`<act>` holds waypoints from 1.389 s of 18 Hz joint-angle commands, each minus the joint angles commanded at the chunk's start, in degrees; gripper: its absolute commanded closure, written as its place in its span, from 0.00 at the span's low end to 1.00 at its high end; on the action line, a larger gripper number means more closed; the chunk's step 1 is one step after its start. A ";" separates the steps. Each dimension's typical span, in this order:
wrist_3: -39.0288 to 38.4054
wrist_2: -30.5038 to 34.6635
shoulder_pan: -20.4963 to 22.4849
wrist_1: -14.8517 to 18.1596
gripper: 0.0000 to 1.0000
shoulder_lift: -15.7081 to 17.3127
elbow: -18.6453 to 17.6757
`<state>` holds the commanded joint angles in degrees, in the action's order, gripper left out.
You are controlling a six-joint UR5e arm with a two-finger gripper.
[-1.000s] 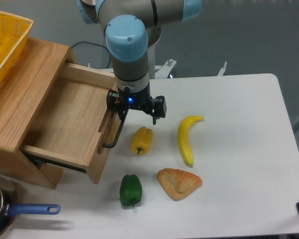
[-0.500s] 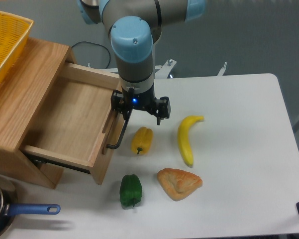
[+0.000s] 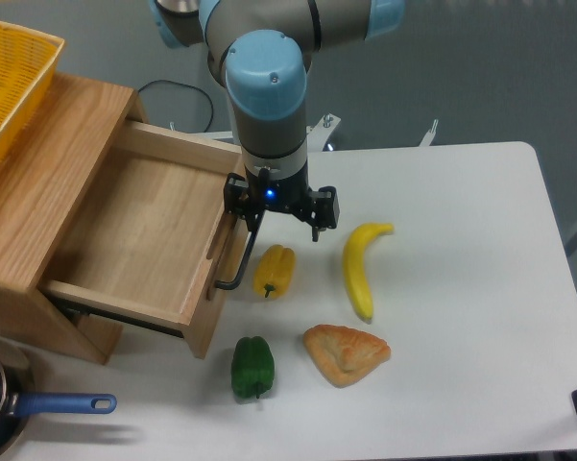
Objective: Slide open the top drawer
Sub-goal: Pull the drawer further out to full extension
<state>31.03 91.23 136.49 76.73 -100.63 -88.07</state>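
The top drawer (image 3: 125,240) stands pulled well out of the wooden cabinet (image 3: 38,192) at the left of the table (image 3: 461,317), its light-oak bottom bare and in plain sight, its front panel reaching out toward the middle of the table. The long black bar handle (image 3: 238,257) runs down the outside of that front panel. The gripper (image 3: 280,219) hangs from the arm (image 3: 269,86) right over the far end of the handle, a small blue light glowing on its body; 1 finger sits against the bar and the other sticks out to the right over the bare tabletop, so the jaws look spread, though from here I cannot tell for certain whether anything is pinched between them. Just right of the handle lies a yellow pepper (image 3: 274,270), close to it but apart. A banana (image 3: 361,268) lies further right, a green pepper (image 3: 252,366) sits nearer, and a pastry (image 3: 346,352) lies right of that. A yellow basket (image 3: 10,82) rests on top of the cabinet at the far left, and a pan with a blue handle (image 3: 48,405) pokes in at the near left corner.
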 joint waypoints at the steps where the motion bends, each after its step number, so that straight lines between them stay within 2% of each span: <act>1: 0.52 0.61 0.17 0.17 0.00 0.00 0.00; 25: 0.88 -1.05 1.50 0.44 0.00 0.79 0.35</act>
<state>31.90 90.18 137.99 77.17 -99.85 -87.71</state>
